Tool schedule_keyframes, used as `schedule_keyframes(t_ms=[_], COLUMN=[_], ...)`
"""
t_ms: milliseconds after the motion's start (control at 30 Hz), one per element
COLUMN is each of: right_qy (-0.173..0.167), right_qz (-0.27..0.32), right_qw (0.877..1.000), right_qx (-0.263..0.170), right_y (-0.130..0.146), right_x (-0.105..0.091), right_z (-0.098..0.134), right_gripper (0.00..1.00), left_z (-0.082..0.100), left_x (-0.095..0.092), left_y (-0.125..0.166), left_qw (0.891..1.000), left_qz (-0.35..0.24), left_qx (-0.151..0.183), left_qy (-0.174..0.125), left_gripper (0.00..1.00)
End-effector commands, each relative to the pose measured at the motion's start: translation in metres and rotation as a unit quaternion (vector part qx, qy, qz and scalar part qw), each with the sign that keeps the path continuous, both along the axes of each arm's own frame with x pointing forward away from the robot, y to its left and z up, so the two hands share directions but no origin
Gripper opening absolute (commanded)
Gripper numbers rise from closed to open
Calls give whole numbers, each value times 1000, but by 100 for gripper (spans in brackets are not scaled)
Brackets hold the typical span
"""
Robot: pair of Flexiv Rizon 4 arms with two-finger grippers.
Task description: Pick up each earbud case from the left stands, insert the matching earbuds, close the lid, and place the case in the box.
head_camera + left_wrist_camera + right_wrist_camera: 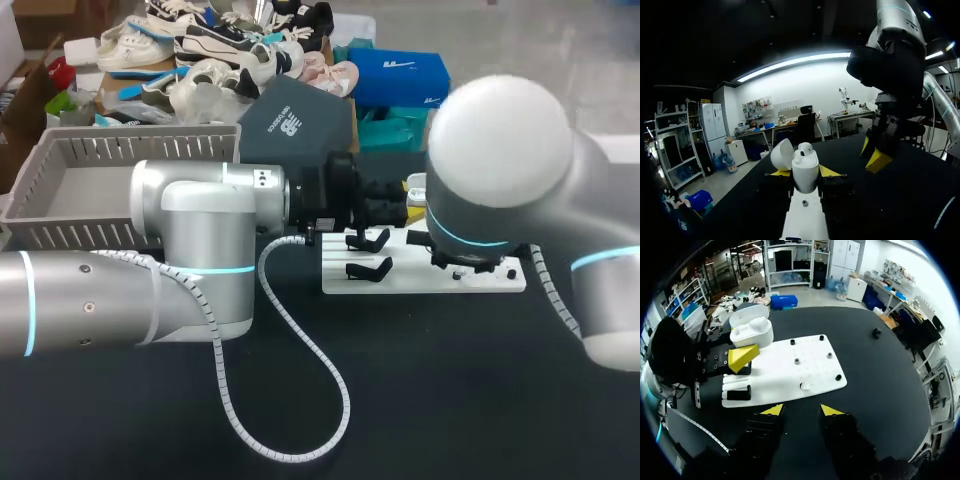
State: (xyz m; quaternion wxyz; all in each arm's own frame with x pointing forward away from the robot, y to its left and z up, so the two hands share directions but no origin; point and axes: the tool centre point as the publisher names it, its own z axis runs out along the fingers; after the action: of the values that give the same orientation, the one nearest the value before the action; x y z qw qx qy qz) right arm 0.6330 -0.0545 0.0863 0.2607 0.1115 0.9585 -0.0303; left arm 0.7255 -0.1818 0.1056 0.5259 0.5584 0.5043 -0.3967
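Left claw point(804, 172) grips the open-lidded earbud case point(752, 333) between its tips. Right claw point(801, 410) spread, empty, near the case, not touching.

Glossy white plastic earbud case point(805, 172) and matt black table point(880, 370); the stand plate point(790, 367) is smooth white plastic, the left arm point(90, 300) shell satin silver, the basket point(60, 160) dull grey plastic.

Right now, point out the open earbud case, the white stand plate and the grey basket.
open earbud case point(805, 174): left wrist view, on its lower shell.
white stand plate point(785, 372): right wrist view, on a bare patch.
grey basket point(120, 148): head view, on its slatted far wall.
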Motion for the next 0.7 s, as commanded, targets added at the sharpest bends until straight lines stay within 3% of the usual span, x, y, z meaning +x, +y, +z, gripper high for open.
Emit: schedule_keyframes(t_ms=[33,700], right_qy=[-23,-8], right_qz=[2,-74], right_qw=[999,993], right_qx=[34,86], right_y=[-3,-9], right_x=[9,19], right_z=[-17,-42], right_gripper=[41,40], left_z=[-1,-1], left_x=[0,0], left_y=[0,0], left_qw=[1000,1000], left_qz=[1,1], left_qx=[-1,-1], left_qy=[-1,-1], left_gripper=[0,0])
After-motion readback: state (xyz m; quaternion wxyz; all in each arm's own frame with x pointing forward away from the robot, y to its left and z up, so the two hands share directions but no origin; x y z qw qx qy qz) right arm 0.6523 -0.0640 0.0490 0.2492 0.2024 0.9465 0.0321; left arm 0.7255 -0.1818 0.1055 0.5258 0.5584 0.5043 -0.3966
